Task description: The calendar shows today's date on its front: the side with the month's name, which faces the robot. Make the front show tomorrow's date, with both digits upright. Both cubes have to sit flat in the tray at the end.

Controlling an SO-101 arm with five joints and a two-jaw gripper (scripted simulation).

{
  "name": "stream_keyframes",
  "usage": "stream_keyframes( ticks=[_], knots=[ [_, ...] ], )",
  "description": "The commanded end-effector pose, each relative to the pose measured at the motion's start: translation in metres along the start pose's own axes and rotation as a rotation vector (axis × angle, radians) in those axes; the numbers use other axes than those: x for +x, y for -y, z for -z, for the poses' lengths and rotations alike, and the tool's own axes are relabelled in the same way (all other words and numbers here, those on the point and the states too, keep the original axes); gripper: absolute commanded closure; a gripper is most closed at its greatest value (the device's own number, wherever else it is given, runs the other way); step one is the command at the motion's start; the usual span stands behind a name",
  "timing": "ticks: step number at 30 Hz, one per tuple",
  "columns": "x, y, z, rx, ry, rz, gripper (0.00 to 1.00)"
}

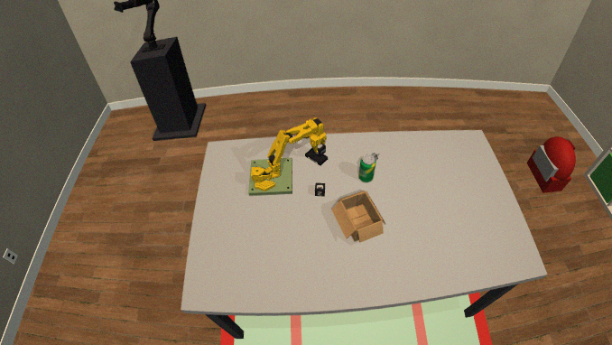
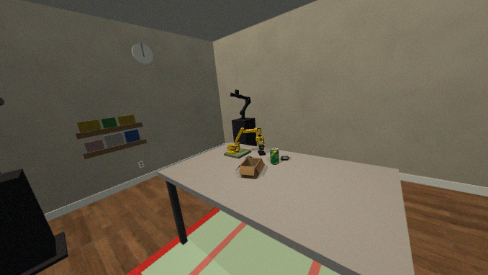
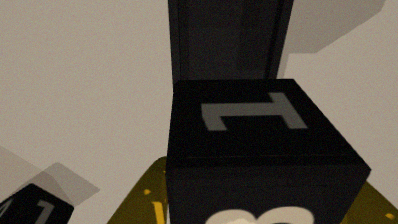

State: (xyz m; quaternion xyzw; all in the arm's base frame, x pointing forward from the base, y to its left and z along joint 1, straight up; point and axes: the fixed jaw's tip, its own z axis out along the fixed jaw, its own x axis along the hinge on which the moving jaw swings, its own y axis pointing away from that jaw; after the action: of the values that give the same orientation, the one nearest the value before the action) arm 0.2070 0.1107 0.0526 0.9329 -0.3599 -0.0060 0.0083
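My gripper (image 1: 319, 148) (image 2: 261, 145) is shut on a black cube (image 1: 322, 147) (image 2: 261, 147) (image 3: 230, 150). In the wrist view one cube face shows a pale grey 1 lying on its side, and the face nearer the camera shows the top of a rounded white digit, cut off by the frame. The black calendar tray (image 1: 316, 157) (image 2: 261, 152) (image 3: 225, 40) is on the table just below and beyond the held cube; its month name cannot be read. A second black cube (image 1: 319, 190) (image 3: 40, 206) lies on the table apart from the tray, a white digit on top.
An open cardboard box (image 1: 366, 232) (image 2: 247, 170) stands in front of the loose cube. A green can (image 1: 366, 172) (image 2: 274, 157) stands to the tray's right in the top view, with a small grey item (image 1: 375, 156) (image 2: 285, 158) behind it. The arm's green base plate (image 1: 282, 185) is left of the loose cube.
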Motion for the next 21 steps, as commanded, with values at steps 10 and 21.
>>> stream_keyframes(
  ticks=[10,21],
  knots=[
    [-0.002,0.002,0.01,0.038,-0.011,0.008,1.0],
    [-0.002,0.002,0.018,0.07,-0.022,-0.002,1.0]
  ],
)
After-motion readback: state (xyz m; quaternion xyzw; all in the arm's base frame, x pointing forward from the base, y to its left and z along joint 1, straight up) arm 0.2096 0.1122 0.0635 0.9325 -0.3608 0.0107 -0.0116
